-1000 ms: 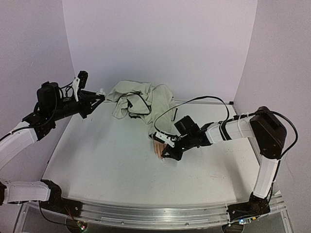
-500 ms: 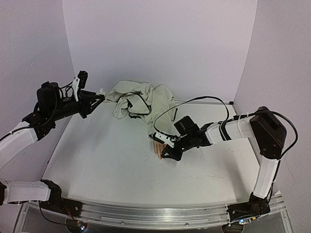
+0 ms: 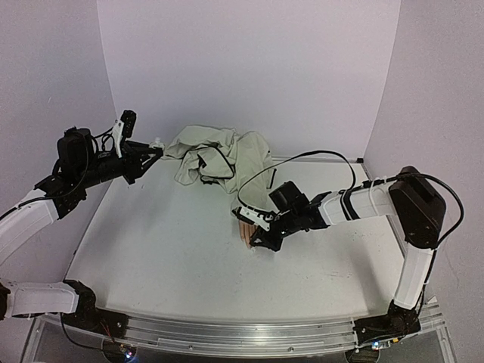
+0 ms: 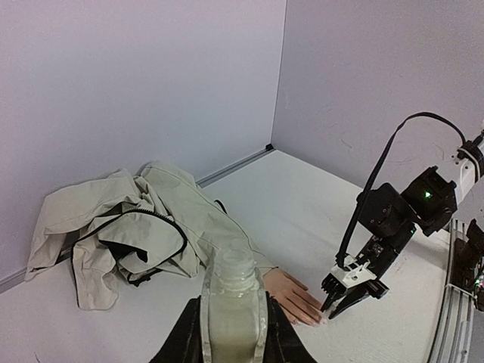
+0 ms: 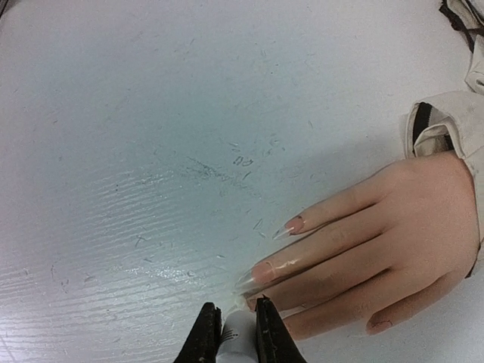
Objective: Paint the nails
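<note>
My right tool (image 5: 236,316), clenched on the brush (image 5: 240,338), is creeping across the nails (image 5: 265,270) (mid-stroke, I judge); my left tool (image 4: 233,336) is clenching the bottle (image 4: 233,280).

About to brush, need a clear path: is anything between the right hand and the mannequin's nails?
Nothing visible is in the way. The right hand, shut on a small white piece, sits right at the mannequin's fingertips. The nails lie uncovered on the table, and the sleeve is back at the wrist.
</note>
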Available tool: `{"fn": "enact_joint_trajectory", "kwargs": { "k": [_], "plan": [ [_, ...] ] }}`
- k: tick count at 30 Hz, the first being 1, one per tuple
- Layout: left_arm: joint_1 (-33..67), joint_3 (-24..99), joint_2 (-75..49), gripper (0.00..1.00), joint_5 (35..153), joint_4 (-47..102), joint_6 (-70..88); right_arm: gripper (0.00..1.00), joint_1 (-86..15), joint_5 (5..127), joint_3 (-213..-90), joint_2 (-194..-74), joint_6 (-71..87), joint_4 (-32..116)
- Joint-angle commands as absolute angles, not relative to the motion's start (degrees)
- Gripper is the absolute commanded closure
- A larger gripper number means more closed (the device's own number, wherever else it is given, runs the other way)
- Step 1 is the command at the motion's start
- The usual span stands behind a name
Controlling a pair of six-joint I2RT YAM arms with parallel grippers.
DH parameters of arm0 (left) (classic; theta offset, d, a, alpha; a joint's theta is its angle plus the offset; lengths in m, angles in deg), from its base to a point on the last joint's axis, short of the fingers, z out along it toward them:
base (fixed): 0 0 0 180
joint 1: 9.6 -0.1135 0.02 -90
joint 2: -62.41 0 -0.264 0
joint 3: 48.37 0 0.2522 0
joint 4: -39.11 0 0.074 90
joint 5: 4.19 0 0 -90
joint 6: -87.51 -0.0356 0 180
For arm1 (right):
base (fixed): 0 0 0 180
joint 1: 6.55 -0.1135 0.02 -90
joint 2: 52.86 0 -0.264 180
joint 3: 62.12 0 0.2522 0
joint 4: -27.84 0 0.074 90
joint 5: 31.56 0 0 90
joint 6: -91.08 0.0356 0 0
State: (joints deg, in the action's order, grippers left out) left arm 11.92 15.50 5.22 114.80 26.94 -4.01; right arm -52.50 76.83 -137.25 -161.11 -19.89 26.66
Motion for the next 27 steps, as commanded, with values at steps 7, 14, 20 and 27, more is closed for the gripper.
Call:
{"fn": "enact_joint_trajectory", "kwargs": {
  "k": [7, 14, 20, 27],
  "plan": [
    [11.49, 16.01, 5.65, 1.0, 115.99, 31.57, -3.9, 1.0, -52.73, 74.62, -136.34, -156.77, -18.96, 24.93],
    [11.41, 15.87, 5.87, 1.0, 115.96, 31.51, -3.93, 1.0, -52.8, 76.52, -134.94, -156.13, -18.72, 25.83],
    [11.41, 15.89, 5.99, 1.0, 116.21, 31.57, -3.92, 1.0, -53.79, 76.87, -135.13, -157.4, -19.12, 27.13],
    [11.41, 15.9, 6.0, 1.0, 116.09, 31.51, -3.98, 1.0, -54.4, 78.03, -135.47, -157.75, -19.49, 28.07]
  ]
}}
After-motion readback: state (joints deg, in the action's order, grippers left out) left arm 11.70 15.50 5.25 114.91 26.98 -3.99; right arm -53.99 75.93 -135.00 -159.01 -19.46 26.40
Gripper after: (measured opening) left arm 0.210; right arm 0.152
